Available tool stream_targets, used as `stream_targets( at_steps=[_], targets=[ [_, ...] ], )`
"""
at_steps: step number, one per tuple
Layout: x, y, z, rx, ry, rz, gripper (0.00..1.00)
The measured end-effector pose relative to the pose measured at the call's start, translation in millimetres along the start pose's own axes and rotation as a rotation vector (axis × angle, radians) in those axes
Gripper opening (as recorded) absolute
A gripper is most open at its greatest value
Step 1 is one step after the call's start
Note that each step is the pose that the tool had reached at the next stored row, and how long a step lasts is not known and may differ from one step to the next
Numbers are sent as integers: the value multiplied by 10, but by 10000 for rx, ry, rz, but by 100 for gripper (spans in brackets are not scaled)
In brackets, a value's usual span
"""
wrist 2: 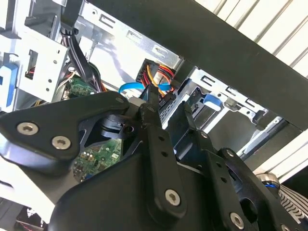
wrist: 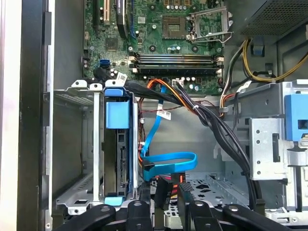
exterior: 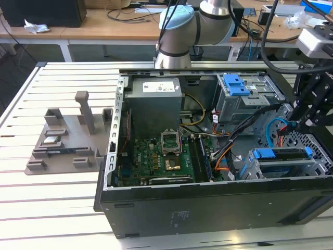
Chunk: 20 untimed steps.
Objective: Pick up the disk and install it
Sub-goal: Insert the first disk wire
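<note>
fingers [wrist: 185, 193] a little apart with nothing between them, just red and orange wiring showing through the gap. so the gripper [exterior: 302, 125] is empty, hanging inside the open computer case [exterior: 208, 200] at the exterior view's right.

and the disk [wrist: 120, 159]? it's sitting on edge in the metal drive cage [wrist: 72, 144], blue carrier frame around it, right beside the gripper. the exterior view shows the same disk [exterior: 281, 154] in the cage at the case's near corner. from how it lies, it looks seated or very nearly so.

handling call: that's a stiff metal slab, fairly heavy for its size, smooth on the faces, and it won't like a knock. the plastic frame edges look like the safest place to grip, not the label face.

a loose blue ribbon cable [wrist: 168, 161] curls just next to the cage, with black cable bundles crossing nearby. tight quarters.

the case lies on a white slatted table [exterior: 57, 208], with a grey parts fixture [exterior: 62, 140] well off to the exterior view's left. there are wooden desks with cables behind.
</note>
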<state>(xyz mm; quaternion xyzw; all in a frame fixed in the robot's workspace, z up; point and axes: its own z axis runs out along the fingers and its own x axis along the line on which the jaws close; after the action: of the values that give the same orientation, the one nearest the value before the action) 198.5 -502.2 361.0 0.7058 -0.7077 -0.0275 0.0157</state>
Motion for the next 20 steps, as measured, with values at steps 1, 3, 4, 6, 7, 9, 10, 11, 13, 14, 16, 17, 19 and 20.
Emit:
stream_targets(
  at_steps=[1, 3, 4, 6, 7, 9, 10, 11, 13, 14, 16, 17, 19, 20],
  targets=[
    [0, 0, 1, 0, 8, 1, 36],
    [1, 0, 2, 0, 10, 1, 36],
    [1, 0, 2, 0, 13, 1, 36],
    [1, 0, 3, 0, 18, 2, 35],
    [1, 0, 3, 0, 21, 2, 28],
    [1, 0, 3, 0, 29, 2, 17],
    [1, 0, 2, 0, 31, 2, 17],
    [0, 0, 3, 0, 34, 2, 17],
    [1, 0, 3, 0, 39, 3, 17],
    [4, -1, 2, 0, 40, 2, 17],
    [24, -1, 2, 0, 40, 2, 17],
    [47, -1, 2, 0, 40, 2, 17],
    [122, 1, 1, 0, 39, 3, 17],
    [148, 2, 1, 0, 40, 3, 17]
  ],
)
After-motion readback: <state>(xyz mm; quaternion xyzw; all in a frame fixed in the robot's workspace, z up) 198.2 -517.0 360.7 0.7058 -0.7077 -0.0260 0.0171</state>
